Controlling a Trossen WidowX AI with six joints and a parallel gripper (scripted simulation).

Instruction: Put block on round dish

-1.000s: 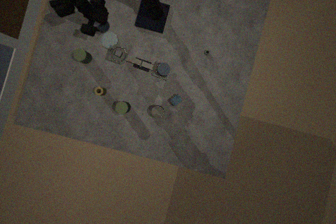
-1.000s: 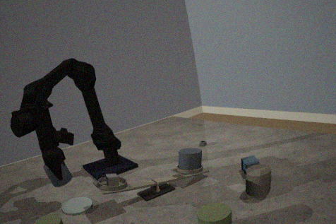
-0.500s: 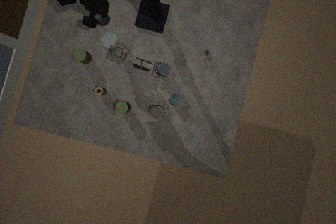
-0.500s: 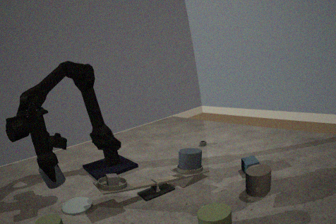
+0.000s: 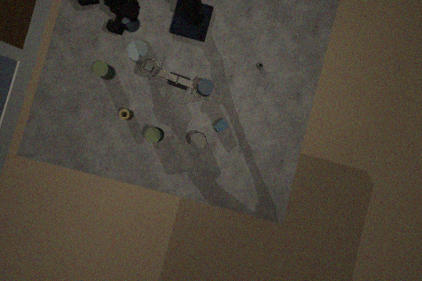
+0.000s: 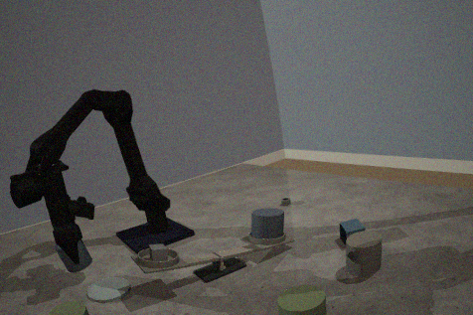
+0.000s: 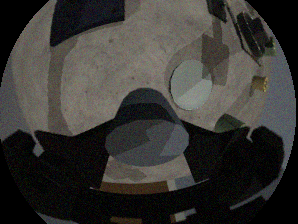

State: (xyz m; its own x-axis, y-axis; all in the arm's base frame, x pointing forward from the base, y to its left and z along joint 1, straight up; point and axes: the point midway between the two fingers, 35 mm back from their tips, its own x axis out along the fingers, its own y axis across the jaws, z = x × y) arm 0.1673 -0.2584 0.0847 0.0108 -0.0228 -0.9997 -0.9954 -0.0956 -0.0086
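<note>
My gripper is shut on a blue-grey cup, held tilted above the floor, beside the dish and not over it. The pale round dish has nothing on it. The balance stands beyond it. A small greyish block sits uncovered inside the ring at the balance's near end. The other blue-grey cup stands upright on the far end.
Green cylinders, a yellow ring, a beige cylinder and a blue box stand around the balance. A small dark ring lies farther off. The arm's base plate is near the dish.
</note>
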